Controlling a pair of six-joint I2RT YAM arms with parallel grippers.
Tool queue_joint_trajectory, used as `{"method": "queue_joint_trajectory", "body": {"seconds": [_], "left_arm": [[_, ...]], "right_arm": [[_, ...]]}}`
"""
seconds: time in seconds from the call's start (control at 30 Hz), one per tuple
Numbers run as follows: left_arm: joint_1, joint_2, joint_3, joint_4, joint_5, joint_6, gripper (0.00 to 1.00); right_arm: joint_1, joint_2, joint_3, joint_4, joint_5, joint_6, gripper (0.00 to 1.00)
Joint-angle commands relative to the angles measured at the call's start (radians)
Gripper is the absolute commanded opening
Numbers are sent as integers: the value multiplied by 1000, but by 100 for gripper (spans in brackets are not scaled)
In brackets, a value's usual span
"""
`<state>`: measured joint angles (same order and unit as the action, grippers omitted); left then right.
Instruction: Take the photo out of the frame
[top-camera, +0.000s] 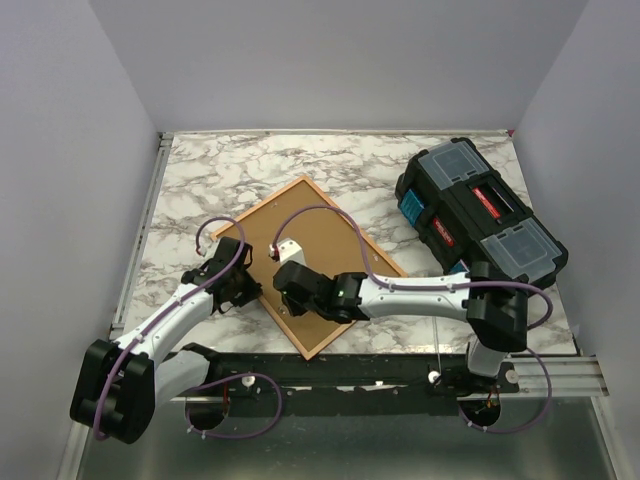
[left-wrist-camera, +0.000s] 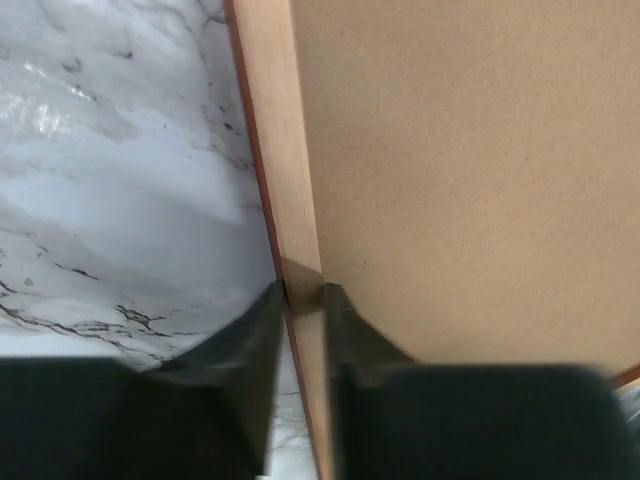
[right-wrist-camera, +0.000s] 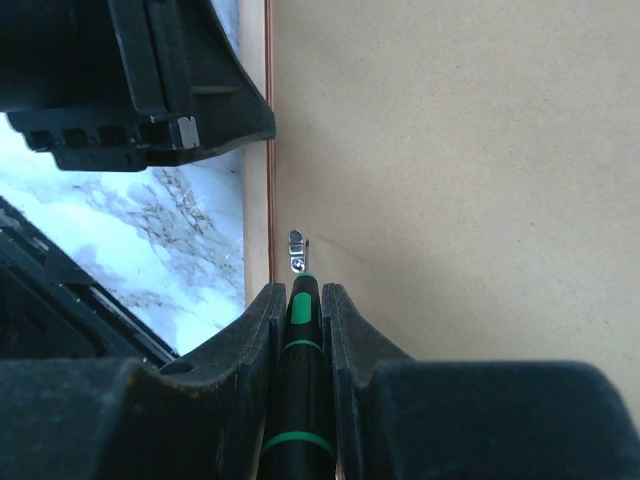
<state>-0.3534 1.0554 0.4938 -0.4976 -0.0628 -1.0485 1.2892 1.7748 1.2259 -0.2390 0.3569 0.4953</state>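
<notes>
The orange-red frame (top-camera: 312, 262) lies face down on the marble table, its brown back board (left-wrist-camera: 470, 180) facing up. The photo is hidden under the board. My left gripper (top-camera: 248, 284) is shut on the frame's left wooden rail (left-wrist-camera: 298, 200), with one finger on each side of it (left-wrist-camera: 303, 295). My right gripper (right-wrist-camera: 300, 292) is shut on a black-and-green screwdriver (right-wrist-camera: 300, 345). The screwdriver's tip rests at a small metal tab (right-wrist-camera: 296, 250) on the board, beside the rail. In the top view the right gripper (top-camera: 284, 278) sits over the board's left part.
A black toolbox (top-camera: 478, 212) with clear lid compartments stands at the back right, close to the frame's right corner. The left gripper's body (right-wrist-camera: 140, 90) shows just above and left of the metal tab. The marble table (top-camera: 230, 170) ends at grey walls.
</notes>
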Motion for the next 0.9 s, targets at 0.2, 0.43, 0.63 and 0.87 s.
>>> {"method": "queue_joint_trajectory", "body": {"seconds": [0.2, 0.43, 0.63, 0.87], "left_arm": [[5, -149, -1, -152, -25, 3, 64], [7, -94, 22, -120, -17, 22, 53], [13, 34, 64, -84, -59, 75, 41], [17, 114, 88, -39, -58, 160, 12]], "right_arm": [[-7, -267, -70, -73, 134, -27, 1], [-12, -417, -158, -105, 165, -13, 1], [-12, -523, -203, -142, 196, 13, 1], [-13, -600, -246, -163, 213, 35, 1]]}}
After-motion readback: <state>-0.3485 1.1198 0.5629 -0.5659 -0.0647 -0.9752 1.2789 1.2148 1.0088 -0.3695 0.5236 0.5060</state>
